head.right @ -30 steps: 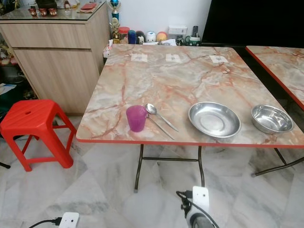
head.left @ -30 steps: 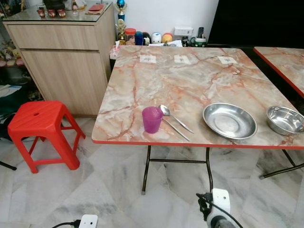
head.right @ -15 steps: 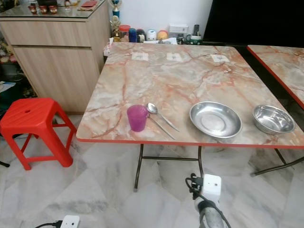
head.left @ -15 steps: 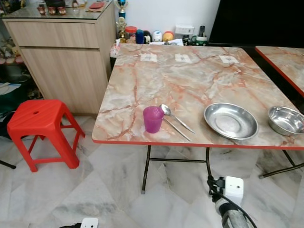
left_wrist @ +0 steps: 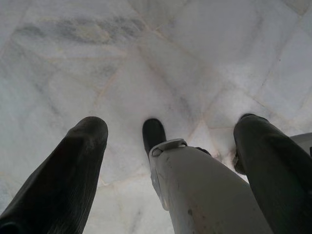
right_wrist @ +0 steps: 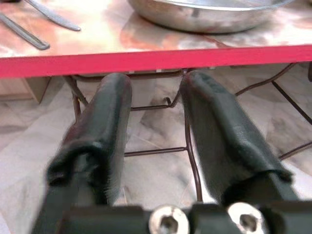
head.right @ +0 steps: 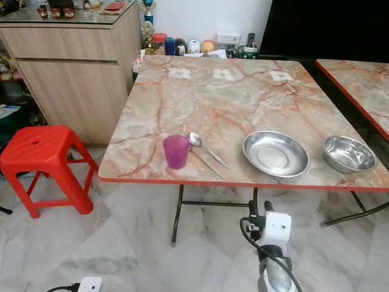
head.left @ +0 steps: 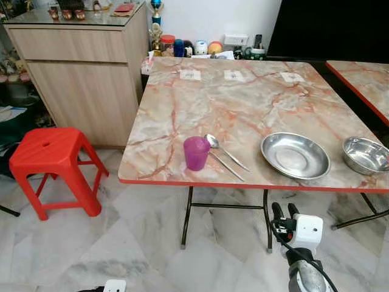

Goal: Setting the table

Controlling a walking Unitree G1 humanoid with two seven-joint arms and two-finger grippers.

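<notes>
From the head camera I see the marble-patterned table (head.left: 243, 103) straight ahead, with a purple cup (head.left: 196, 152) near its front edge, a spoon (head.left: 223, 150) and a second slim metal utensil (head.left: 227, 165) lying just right of the cup, a wide steel plate (head.left: 295, 155) further right, and a steel bowl (head.left: 366, 154) at the far right end. My right gripper (head.left: 284, 210) sits below the table's red front edge, nearer to me than the plate and a little left of it, touching nothing. A red stool (head.left: 53, 164) stands on the floor (head.left: 140, 243) to the left, beside a wooden cabinet (head.left: 85, 73). In the left wrist view my left gripper (left_wrist: 170, 146) hangs over the pale marble floor, its two black fingers (left_wrist: 73, 165) spread wide apart and empty, with part of the robot's own body between them. In the right wrist view the right gripper's fingers (right_wrist: 105, 126) stand parted with a clear gap, holding nothing; the table edge runs just beyond their tips, with the plate on top past it and the two utensil handles off to one side.
</notes>
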